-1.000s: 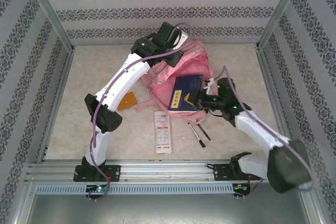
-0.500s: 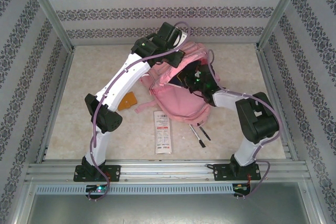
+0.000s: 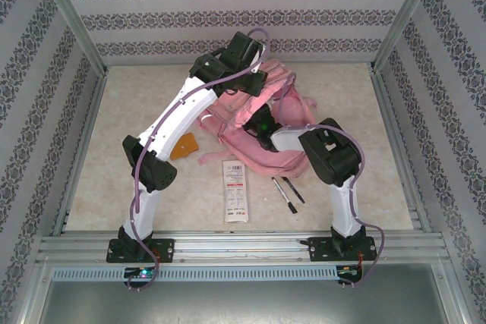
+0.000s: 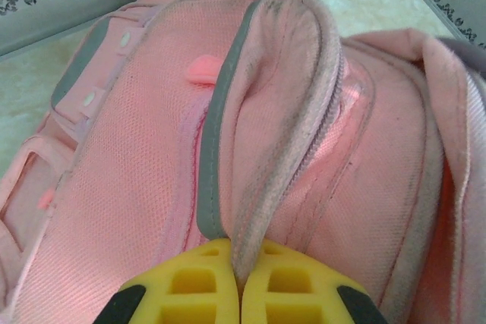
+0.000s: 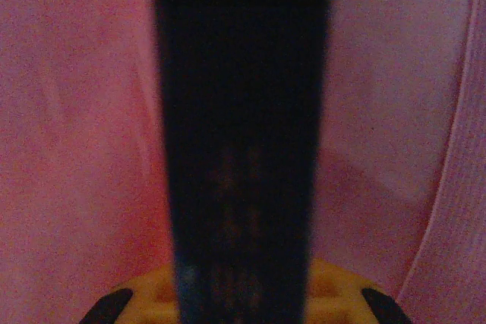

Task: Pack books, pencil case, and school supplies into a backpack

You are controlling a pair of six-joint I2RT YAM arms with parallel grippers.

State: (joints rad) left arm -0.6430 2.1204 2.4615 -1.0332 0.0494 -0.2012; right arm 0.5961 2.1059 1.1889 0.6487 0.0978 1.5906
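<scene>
On the table (image 3: pixel 129 104) slumps the pink backpack (image 3: pixel 254 153), the rim of its opening pinched tight between the left gripper (image 4: pixel 241 282)'s closed yellow fingers. Deep in the pink lining, the right gripper (image 5: pixel 243 297) clamps the dark booklet (image 5: pixel 239 149) end-on. Just in front of the bag lies the white pencil case (image 3: pixel 235 191) — two black pens (image 3: pixel 285 195) near its right side.

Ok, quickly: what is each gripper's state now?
The left gripper is closed on the opening edge of the backpack.
The right gripper is closed on the dark booklet, inside the backpack.
</scene>
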